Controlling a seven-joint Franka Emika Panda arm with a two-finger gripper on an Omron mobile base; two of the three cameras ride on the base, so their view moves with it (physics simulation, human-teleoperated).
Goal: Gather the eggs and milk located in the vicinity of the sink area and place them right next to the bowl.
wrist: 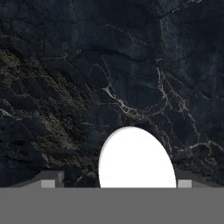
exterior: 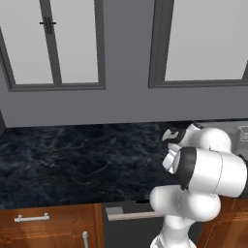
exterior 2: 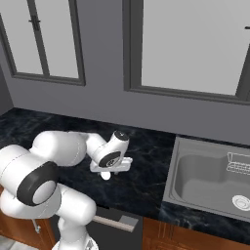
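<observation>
The gripper (wrist: 116,184) hangs low over the dark marble counter (exterior: 72,160), between its back and front edges and left of the sink (exterior 2: 210,180); 1 egg (wrist: 136,159) sits between the finger tips (wrist: 51,181); whether the jaws clamp it or stand clear, I cannot tell. The sink basin holds a wire rack (exterior 2: 239,163) but no milk or eggs that I can see; most gathering seems left.
</observation>
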